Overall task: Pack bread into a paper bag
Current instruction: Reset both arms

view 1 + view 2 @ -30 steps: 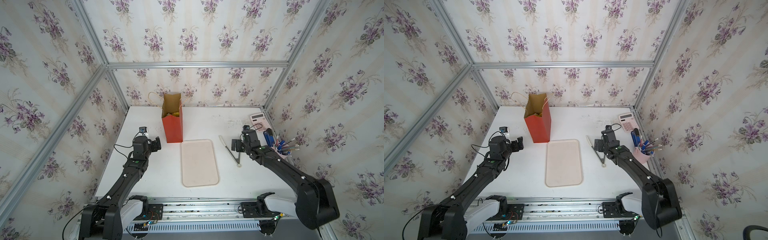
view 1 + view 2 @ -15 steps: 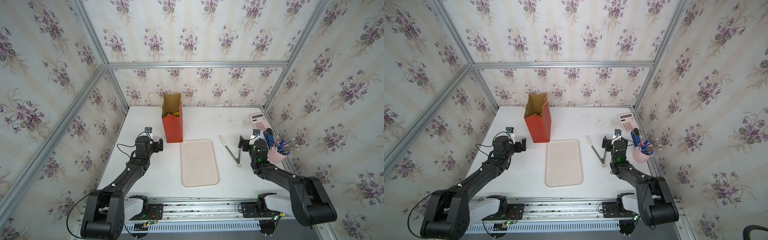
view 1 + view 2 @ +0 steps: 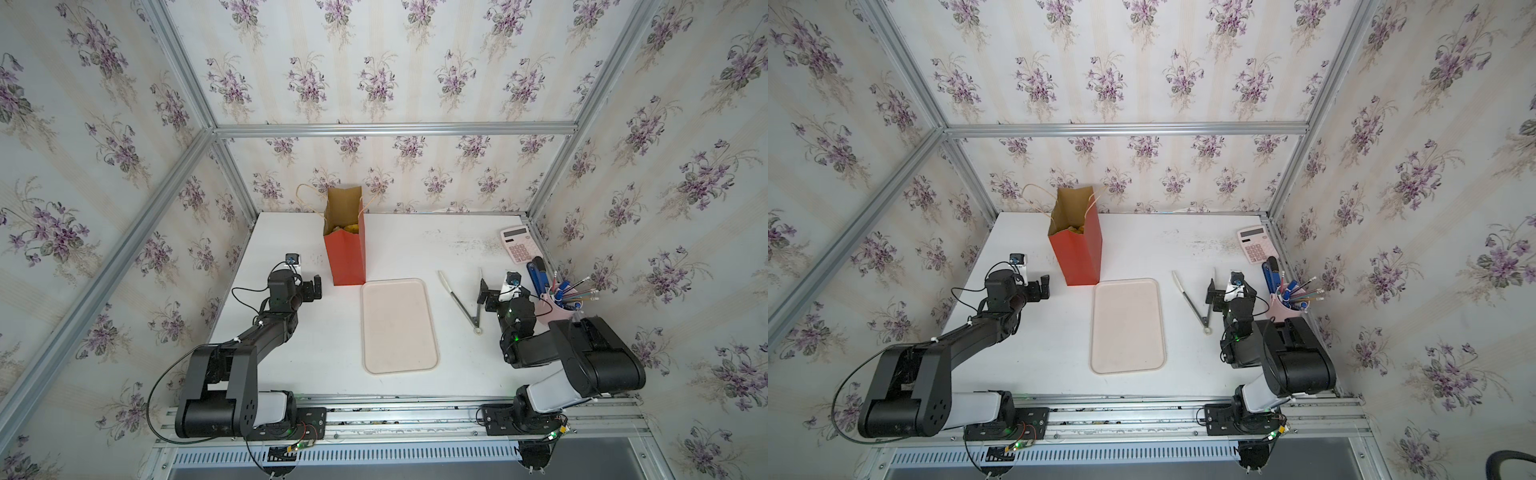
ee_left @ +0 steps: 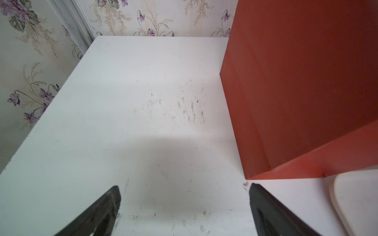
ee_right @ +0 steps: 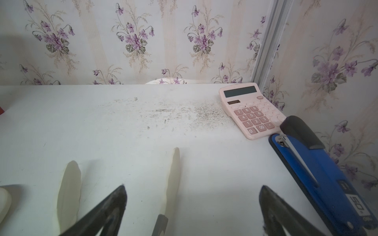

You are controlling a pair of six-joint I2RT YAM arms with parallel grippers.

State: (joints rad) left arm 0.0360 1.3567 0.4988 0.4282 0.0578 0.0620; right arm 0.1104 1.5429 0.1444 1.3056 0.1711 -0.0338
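The red paper bag (image 3: 345, 257) (image 3: 1079, 257) stands upright at the back left of the white table, mouth open. Yellow bread (image 3: 350, 227) (image 3: 1076, 228) shows deep inside it in both top views. My left gripper (image 3: 314, 286) (image 3: 1043, 286) (image 4: 185, 186) hovers low just left of the bag's base, open and empty; the bag's red wall (image 4: 306, 92) fills one side of the left wrist view. My right gripper (image 3: 483, 291) (image 3: 1211, 293) (image 5: 193, 187) is open and empty over the right side of the table, above one arm of the tongs (image 5: 173, 173).
A flat beige tray (image 3: 399, 328) (image 3: 1127, 328) lies bare mid-table, its corner (image 4: 356, 200) near my left gripper. Pale tongs (image 3: 461, 301) (image 3: 1196, 303) lie spread beside the right gripper. A pink calculator (image 3: 517, 245) (image 5: 249, 110), blue stapler (image 3: 538, 270) (image 5: 313, 163) and pen cup (image 3: 557, 305) line the right edge.
Both arms have folded back toward their bases. The right gripper has drifted a little to the right, toward the pen cup. Both grippers stay open and empty.
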